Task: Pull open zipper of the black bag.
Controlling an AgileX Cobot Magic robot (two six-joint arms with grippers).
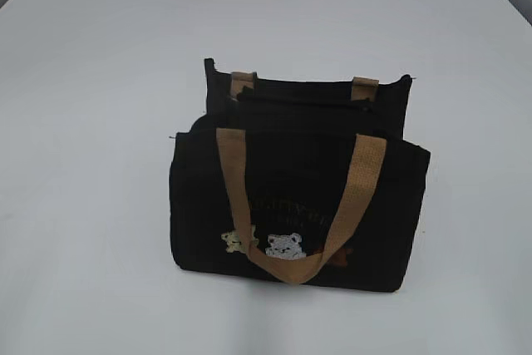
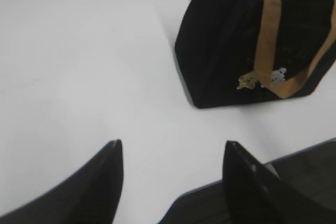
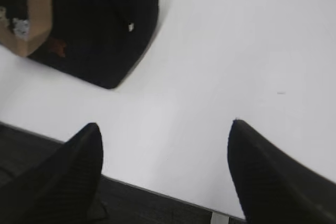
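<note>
Black bag (image 1: pixel 299 205) stands upright on the white bench (image 1: pixel 100 122), zipper (image 1: pixel 303 104) running along its top, apparently shut; the pull itself is not clear in the exterior view. In the right wrist view a small silver bit hangs at the bag's end seam, possibly the pull; too small to be sure.

Left gripper (image 2: pixel 172 156): fingers spread, nothing between them, well above the bench near its front edge. Bag sits ahead and to the right of it, well apart.

Right gripper (image 3: pixel 165 140): fingers spread wide, empty. Bag sits ahead and to the left of it, well apart.

Step in hand, as judged: approach, no contact yet.

Notes for doing it well:
- One gripper should brace the bag body or an end of it, so the soft fabric does not slide or tip under the pull.
- Other gripper comes down from above, pinches only the small metal pull, avoids the tan handles (image 1: pixel 291 197).
- Draw along the zipper line, not upward.
</note>
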